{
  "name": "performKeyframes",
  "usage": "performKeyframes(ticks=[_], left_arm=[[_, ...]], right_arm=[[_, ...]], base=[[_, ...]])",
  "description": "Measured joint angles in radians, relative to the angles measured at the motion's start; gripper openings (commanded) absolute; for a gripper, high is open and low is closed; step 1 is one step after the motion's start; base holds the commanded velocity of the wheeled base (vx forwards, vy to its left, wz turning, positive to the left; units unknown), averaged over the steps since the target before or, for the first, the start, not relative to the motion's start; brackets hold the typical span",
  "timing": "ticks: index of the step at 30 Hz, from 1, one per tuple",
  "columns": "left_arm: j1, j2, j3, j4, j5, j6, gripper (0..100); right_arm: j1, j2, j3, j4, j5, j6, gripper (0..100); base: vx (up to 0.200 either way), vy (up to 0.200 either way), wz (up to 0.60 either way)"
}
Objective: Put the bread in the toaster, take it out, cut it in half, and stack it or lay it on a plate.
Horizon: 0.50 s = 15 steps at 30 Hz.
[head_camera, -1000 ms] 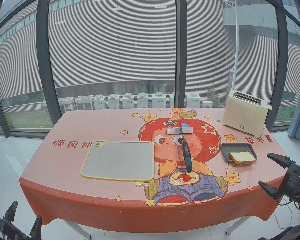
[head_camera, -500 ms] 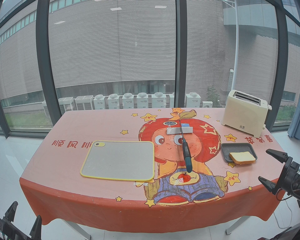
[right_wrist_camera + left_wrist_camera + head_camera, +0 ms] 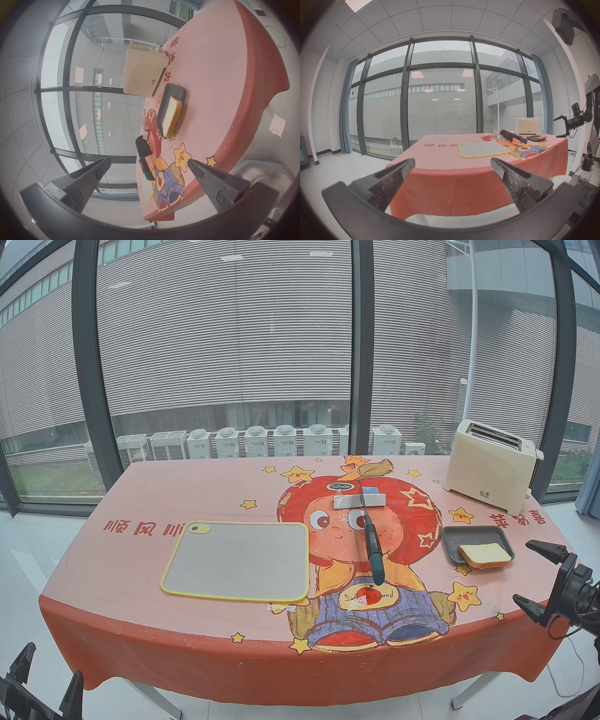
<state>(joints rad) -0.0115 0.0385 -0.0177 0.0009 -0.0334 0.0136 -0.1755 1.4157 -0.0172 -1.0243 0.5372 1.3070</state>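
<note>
The bread (image 3: 484, 554) lies on its tray (image 3: 459, 537), right of frame
Nearby the right gripper (image 3: 523, 571) gapes wide, empty; left gripper (image 3: 53, 662), lower left, likewise

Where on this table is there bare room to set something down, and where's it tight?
Free: the table left of and behind the cutting board, and the board's bare top. Tight: the right end, among knife, toaster and the tray holding bread, with the right end effector alongside.

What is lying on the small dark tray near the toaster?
One slice of bread lies flat on the tray. The tray floor under the slice is covered and cannot be seen.
</note>
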Motion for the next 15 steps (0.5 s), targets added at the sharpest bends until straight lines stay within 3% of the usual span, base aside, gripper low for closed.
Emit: performKeyframes(ticks=[8,15], left_arm=[[0.000,0.000,0.000,0.000,-0.001,0.000,100],[0.001,0.000,0.000,0.000,0.000,0.000,100]], right_arm=[[-0.067,0.052,0.000,-0.045,0.098,0.000,100],[-0.102,0.104,0.000,-0.083,0.115,0.000,100]], base=[[0.000,0.000,0.00],[0.000,0.000,0.00]])
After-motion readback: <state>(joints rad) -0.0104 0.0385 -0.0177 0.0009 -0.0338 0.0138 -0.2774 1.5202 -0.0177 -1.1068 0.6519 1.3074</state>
